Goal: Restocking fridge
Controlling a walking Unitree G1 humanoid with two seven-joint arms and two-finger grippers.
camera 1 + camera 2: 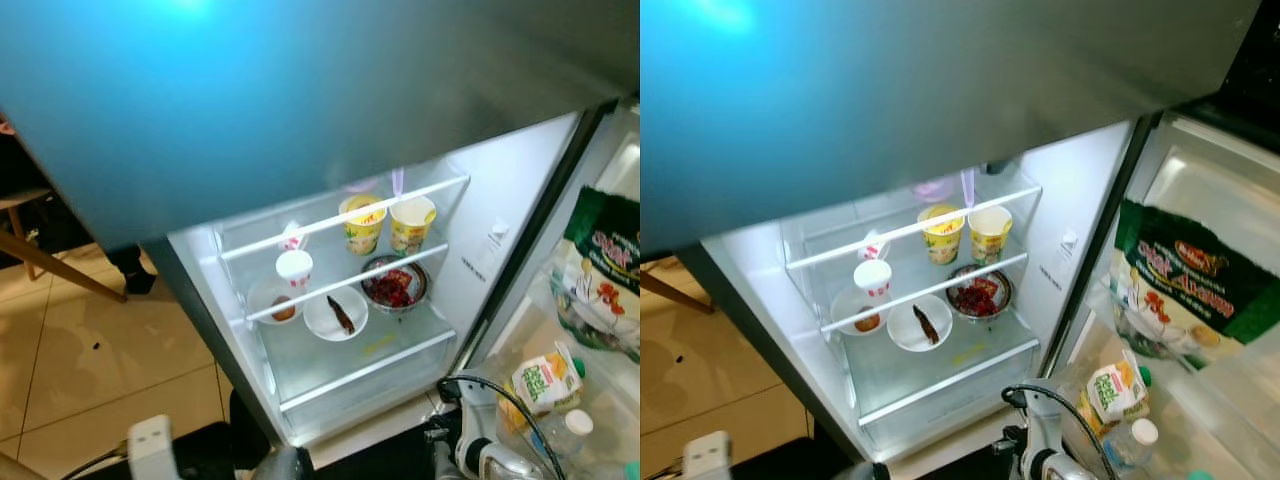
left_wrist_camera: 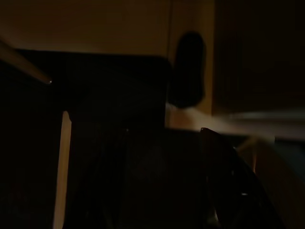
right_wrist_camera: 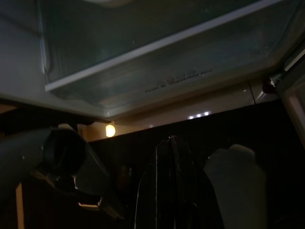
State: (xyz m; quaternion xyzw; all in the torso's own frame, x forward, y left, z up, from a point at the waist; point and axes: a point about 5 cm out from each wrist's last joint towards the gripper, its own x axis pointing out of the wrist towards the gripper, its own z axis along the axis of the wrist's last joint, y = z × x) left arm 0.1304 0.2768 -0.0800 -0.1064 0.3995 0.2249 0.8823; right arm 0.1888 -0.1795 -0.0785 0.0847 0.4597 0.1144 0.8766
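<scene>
Open fridge (image 1: 480, 250) seen from above, its dark door panel (image 1: 300, 90) across the upper part of the head views. Interior lit and white.

Upper glass shelf (image 1: 340, 215): two yellow instant-noodle cups (image 1: 363, 224) and (image 1: 412, 224) side by side toward the right; a small white-and-red cup (image 1: 292, 237) lying tilted at the left; upright white cup with red print.

Lower glass shelf (image 1: 345, 285): a white plate with a brown round item (image 1: 272, 303); a white bowl holding a dark elongated piece (image 1: 336, 313) at centre; a metal bowl of red food (image 1: 394, 285) at the right, just beside the white bowl. Clear crisper drawer (image 1: 360, 365) beneath.

Door rack (image 1: 530, 330) at right: large green snack bag (image 1: 605, 265) standing above; lower down, a small green-and-white juice carton (image 1: 540, 383) tilted, next to a clear bottle with white cap (image 1: 1132, 442).

Right arm (image 1: 480, 450) low at the frame's bottom edge with a black cable (image 1: 495, 385) looped over it, near the fridge's lower front. Right claw (image 3: 202, 191) below the underside of the drawer, in shadow; released or clenched, cannot tell. Left claw (image 2: 143, 181) hanging idle in darkness; state likewise cannot tell.

Tiled floor (image 1: 110, 370) and a wooden furniture leg (image 1: 55, 262) at left.
</scene>
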